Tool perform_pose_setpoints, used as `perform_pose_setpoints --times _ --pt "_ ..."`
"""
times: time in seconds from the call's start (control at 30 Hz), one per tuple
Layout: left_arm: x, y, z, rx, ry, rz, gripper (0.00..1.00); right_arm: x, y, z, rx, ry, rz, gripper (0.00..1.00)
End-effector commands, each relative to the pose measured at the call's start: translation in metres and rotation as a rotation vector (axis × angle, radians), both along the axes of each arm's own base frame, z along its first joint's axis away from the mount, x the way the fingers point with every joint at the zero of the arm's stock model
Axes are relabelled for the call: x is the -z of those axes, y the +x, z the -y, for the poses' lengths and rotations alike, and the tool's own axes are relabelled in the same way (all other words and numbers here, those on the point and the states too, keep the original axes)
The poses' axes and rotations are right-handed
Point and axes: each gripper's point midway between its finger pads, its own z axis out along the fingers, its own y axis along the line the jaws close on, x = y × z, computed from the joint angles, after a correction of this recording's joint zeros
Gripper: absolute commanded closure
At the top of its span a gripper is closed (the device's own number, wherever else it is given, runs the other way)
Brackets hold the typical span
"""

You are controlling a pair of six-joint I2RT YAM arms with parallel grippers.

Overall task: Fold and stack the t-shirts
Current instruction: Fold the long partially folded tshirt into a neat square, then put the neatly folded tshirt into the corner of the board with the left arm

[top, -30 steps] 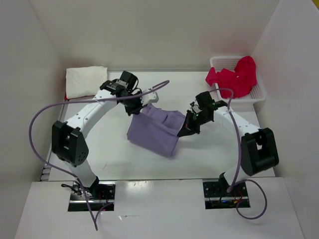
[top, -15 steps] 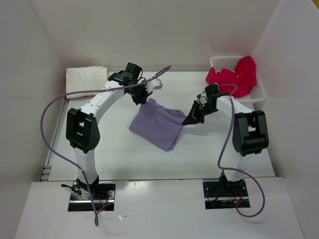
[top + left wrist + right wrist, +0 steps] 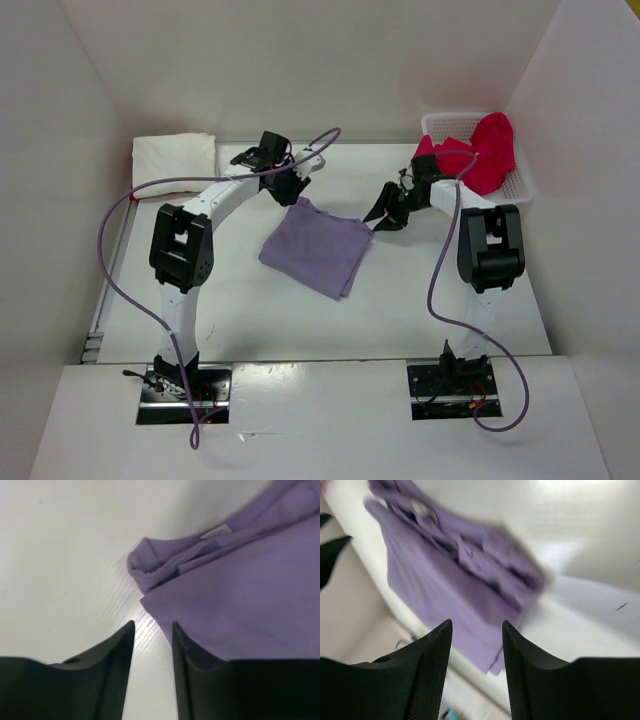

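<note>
Left end effector (image 3: 290, 192) at far corner of lavender t-shirt (image 3: 315, 250), right end effector (image 3: 380, 216) at right corner; shirt flat mid-tabletop (image 3: 220, 300).
Left wrist: jaws narrowly apart, empty, collar just beyond.
Right wrist: jaws parted, empty, over shirt.

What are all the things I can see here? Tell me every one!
purple t-shirt: one, lavender, folded flat in the middle of the table
off-white t-shirt: one, cream, folded at the far left corner
red t-shirts: cannot tell how many, bright red, heaped in the basket and hanging over its rim
basket: one, white mesh, far right corner
table: one, white, under everything
cables: two, purple, looping off the arms
arms: two, white and black, reaching in from the near edge
left tool: one, black, open, at the purple t-shirt's far left corner
right tool: one, black, open, just off its right corner
</note>
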Motion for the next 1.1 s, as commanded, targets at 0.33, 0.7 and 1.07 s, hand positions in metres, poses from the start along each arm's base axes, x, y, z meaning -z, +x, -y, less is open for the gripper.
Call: perform_pose_setpoints --times 0.33,0.7,1.07 --pt "-0.027 -0.024 -0.035 -0.033 -0.188 -0.127 0.19 -0.037 -0.031 -0.029 -0.004 -0.150 0.202 0.77" --pt "0.048 -0.055 -0.031 -0.144 -0.264 -0.448 0.01 -0.033 -0.049 -0.037 -0.022 -0.178 0.200 0.70" --pt "0.108 -0.092 -0.033 -0.163 -0.186 -0.655 0.16 -0.072 -0.058 -0.028 0.015 -0.189 0.264 0.65"
